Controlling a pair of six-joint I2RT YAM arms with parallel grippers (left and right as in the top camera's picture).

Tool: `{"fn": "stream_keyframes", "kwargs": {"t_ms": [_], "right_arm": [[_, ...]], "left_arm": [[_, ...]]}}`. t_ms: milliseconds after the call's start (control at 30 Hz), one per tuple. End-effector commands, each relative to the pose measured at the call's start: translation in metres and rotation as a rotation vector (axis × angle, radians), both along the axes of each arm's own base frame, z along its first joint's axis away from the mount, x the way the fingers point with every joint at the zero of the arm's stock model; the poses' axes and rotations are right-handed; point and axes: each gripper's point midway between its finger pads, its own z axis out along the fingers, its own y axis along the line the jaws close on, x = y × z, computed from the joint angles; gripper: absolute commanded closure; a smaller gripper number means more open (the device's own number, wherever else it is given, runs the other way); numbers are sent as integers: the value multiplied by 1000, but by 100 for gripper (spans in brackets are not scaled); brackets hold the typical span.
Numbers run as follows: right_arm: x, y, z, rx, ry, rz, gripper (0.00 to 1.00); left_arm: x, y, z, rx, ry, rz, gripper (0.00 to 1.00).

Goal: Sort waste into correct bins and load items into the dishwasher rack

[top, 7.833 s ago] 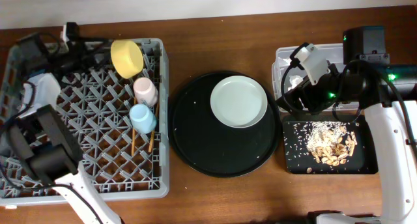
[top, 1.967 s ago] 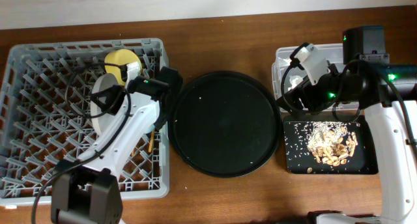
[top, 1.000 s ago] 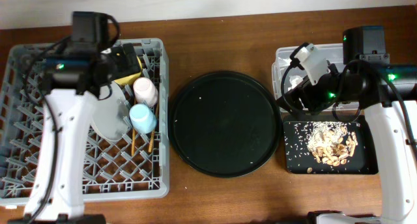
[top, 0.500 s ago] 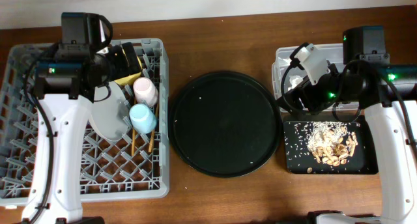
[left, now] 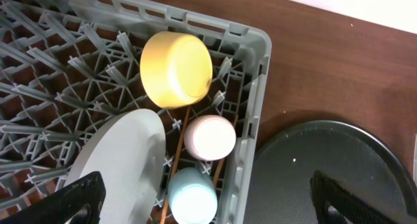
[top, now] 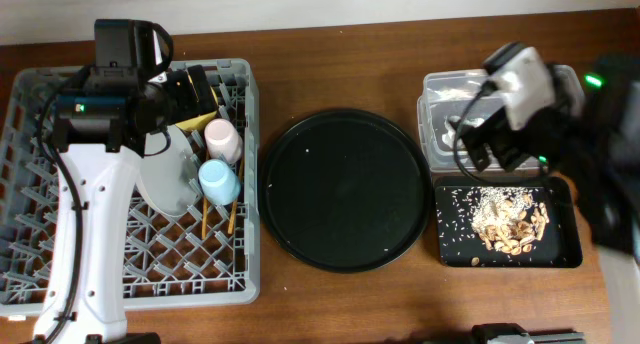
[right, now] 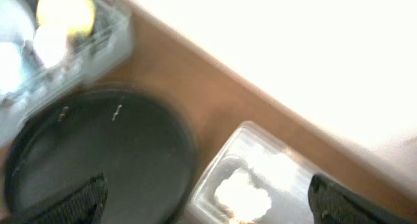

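Robot lab bench, set up as a mock dish station. My white cabled left arm (top: pixel 88 214) and right arm (top: pixel 520 79) sit at a brown wooden table (top: pixel 340 64) by a plain white wall (top: pixel 300 2). Props: large grey plastic pegged rack (top: pixel 185 259), round black tray (top: pixel 345 199), clear plastic tub (top: pixel 440 89), shallow black rectangular tray (top: pixel 455 249).

Overhead straight down; both wrists tilt down, share round tray (top: pixel 345 189) (right blurred).
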Motion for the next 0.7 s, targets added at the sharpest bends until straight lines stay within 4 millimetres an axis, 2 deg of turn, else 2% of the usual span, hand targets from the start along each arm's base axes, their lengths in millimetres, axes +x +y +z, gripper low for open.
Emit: {"fn": "stream_keyframes", "kwargs": {"t_ms": [0,33,100,200,267,400,500,667], "right_arm": [[-33,14,69,18,-302,21,1],[-43,15,86,34,-398,3,1],[-56,13,103,75,-523,-44,1],[-78,11,103,119,-664,-57,1],[-92,8,82,135,-720,-62,1],[-106,3,18,142,-740,-74,1],[-108,-10,-24,235,-737,-147,1],[-103,-18,-72,289,-779,-182,1]], "left_arm": [[1,0,6,2,-17,-14,1],[1,0,6,2,-17,-14,1],[1,0,6,2,-17,-14,1],[1,0,6,2,-17,-14,1],[1,0,6,2,-17,-14,1],[1,0,6,2,-17,-14,1],[1,0,6,2,-17,-14,1],[1,0,6,2,-17,-14,1]]}}
